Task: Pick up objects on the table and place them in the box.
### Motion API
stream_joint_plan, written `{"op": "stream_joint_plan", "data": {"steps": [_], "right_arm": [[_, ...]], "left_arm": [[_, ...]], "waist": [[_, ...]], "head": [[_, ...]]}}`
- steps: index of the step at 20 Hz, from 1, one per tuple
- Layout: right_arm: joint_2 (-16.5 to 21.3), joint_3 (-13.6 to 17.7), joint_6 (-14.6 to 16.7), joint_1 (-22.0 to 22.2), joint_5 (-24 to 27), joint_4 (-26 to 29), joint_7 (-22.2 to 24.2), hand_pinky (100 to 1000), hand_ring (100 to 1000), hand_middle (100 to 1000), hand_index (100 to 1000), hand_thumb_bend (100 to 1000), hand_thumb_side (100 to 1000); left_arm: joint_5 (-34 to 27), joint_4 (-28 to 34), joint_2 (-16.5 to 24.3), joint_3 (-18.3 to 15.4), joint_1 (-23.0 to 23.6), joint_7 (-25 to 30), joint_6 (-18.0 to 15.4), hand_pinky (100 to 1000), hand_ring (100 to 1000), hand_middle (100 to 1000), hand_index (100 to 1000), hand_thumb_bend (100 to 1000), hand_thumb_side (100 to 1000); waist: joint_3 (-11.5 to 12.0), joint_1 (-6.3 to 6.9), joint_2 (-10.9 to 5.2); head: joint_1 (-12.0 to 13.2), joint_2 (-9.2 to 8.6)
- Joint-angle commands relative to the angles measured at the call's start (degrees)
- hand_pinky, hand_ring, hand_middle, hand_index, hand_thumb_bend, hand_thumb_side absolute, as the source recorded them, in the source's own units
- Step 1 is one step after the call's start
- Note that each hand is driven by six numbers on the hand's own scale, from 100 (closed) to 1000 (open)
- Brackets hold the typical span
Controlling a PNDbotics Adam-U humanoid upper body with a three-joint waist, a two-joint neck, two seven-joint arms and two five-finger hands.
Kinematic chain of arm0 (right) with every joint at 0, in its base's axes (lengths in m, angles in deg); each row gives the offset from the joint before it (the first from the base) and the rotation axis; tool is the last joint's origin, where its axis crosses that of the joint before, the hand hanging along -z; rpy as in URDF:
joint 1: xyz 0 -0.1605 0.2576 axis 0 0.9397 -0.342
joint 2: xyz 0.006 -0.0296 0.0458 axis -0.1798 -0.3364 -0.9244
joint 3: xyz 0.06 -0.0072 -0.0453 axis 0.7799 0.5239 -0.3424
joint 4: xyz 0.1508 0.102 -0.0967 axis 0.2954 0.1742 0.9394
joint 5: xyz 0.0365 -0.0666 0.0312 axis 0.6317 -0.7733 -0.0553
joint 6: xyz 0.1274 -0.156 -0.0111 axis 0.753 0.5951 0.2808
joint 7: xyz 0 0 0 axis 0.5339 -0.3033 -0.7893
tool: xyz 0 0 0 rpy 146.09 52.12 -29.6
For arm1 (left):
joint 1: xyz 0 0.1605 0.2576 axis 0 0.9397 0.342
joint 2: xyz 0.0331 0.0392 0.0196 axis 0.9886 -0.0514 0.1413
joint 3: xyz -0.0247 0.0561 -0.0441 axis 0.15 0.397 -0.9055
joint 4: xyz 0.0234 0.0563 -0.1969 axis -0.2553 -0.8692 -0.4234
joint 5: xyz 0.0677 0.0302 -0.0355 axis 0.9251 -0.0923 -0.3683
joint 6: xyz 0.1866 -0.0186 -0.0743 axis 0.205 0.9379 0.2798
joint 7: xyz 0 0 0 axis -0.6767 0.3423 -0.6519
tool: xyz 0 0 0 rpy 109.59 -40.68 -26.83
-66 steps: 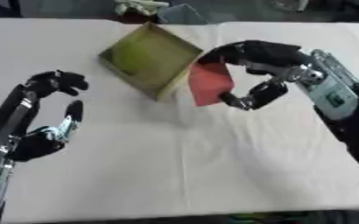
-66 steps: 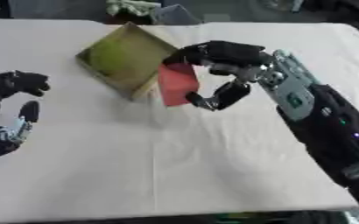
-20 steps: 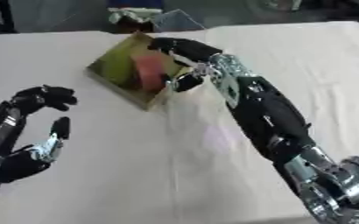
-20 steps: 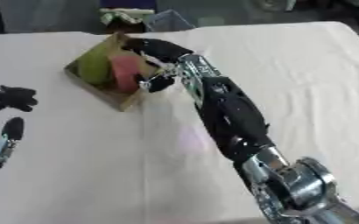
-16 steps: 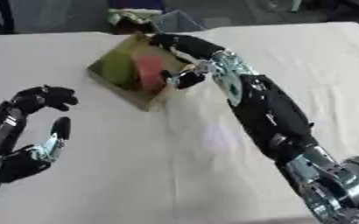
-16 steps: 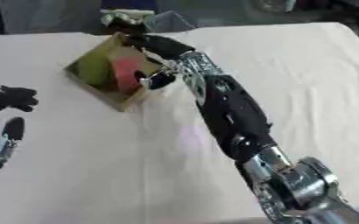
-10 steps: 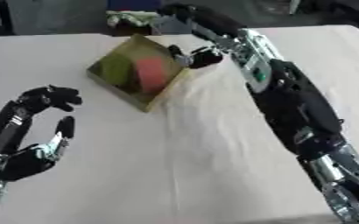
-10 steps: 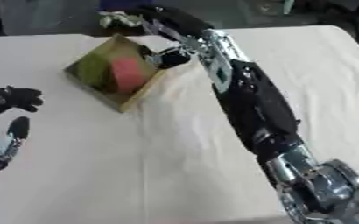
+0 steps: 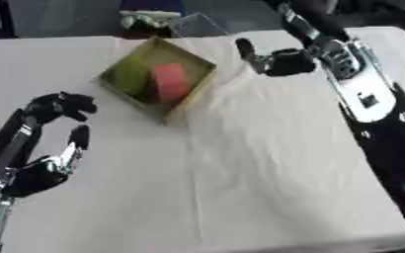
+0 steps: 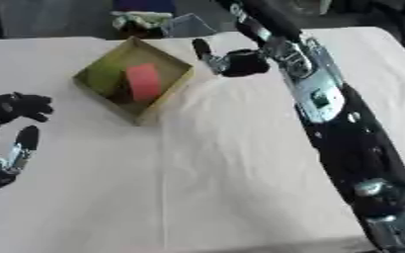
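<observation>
A small open box [image 9: 112,78] with olive-green walls is seen on the worktop [image 9: 258,163], which is covered with a pale cloth. The box is turned like a diamond, with one corner pointing at the robot. Inside it a red block [image 9: 170,82] is seen, standing a bit tilted, and a green thing [image 9: 133,79] is seen just beside it on the left. Both are lying inside the box walls. The right hand [image 9: 271,59] is held up above the worktop, to the right of the box and a little farther back. Nothing is held in it. One of its fingers [image 9: 246,49] is stuck up straight and the others are only partly seen past the top edge, so how far they are spread cannot be told for sure. The red block is apart from these fingers, lower down and to their left, with the box wall between them. The right arm is stretched up the right side of the view. The left hand [image 9: 52,143] is seen near the lower left, palm turned inward, with its fingers [image 9: 76,105] bent loosely at the top and the thumb pointing up. Nothing is held in it, and it is well apart from the box. Some green and white things [image 9: 147,20] are seen past the far edge of the worktop.
</observation>
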Motion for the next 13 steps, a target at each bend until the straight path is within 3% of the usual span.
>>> {"op": "stream_joint_plan", "data": {"steps": [1,6,13], "right_arm": [[0.5,2.5,-2.2,3.7,4.6,6.0,1.5,909,910,814,986,100,336],[-2.2,4.9,-5.1,11.8,9.8,10.3,3.6,907,908,794,976,100,386],[-5.9,6.5,-7.5,18.4,10.9,14.0,3.6,904,905,770,967,100,412]], "left_arm": [[0.2,0.6,0.9,-0.6,-0.3,-0.4,0.0,657,814,642,756,100,601],[0.4,0.5,0.6,-0.6,0.0,-0.5,0.0,657,817,644,757,100,600],[0.6,0.2,0.3,-0.4,0.5,-0.4,0.0,656,819,643,756,100,604]], "waist": [[-0.3,0.19,-1.06],[-0.9,0.31,-1.07],[-1.5,0.17,-1.48]], "head": [[0.5,0.48],[1.2,0.91],[1.9,1.44]]}}
